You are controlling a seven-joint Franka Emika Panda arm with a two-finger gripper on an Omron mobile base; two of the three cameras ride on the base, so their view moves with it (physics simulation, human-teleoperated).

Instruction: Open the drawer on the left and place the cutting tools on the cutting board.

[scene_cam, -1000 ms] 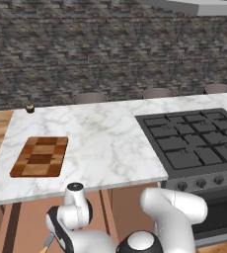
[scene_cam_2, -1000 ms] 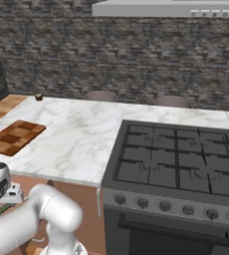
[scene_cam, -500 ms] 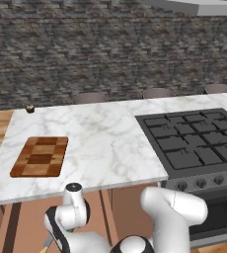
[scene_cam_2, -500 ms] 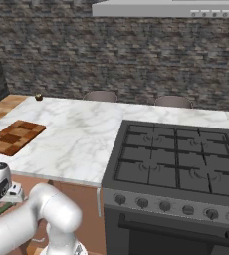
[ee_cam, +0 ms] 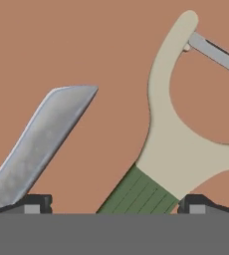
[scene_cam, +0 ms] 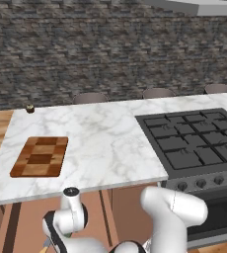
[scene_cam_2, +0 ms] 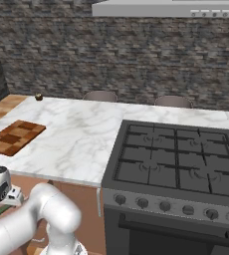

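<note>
The green-handled peeler with a pale Y-shaped head (ee_cam: pixel 178 144) is lying on the flat brown floor of the open wooden drawer (ee_cam: pixel 86 45), its long axis running from seven toward one o'clock. The gripper (ee_cam: pixel 114 204) is hanging directly over the handle, jaws spread wide and empty, straddling it. The grey-bladed knife (ee_cam: pixel 39 142) is sitting at nine o'clock, apart.

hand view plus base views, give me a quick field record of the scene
drawer: open, flat brown floor under the hand
peeler: lying in the drawer, green handle between the fingertips
knife: blade lying beside the peeler, apart from it
gripper: open, low over the peeler
cutting board: on the marble counter, nothing on it
</note>
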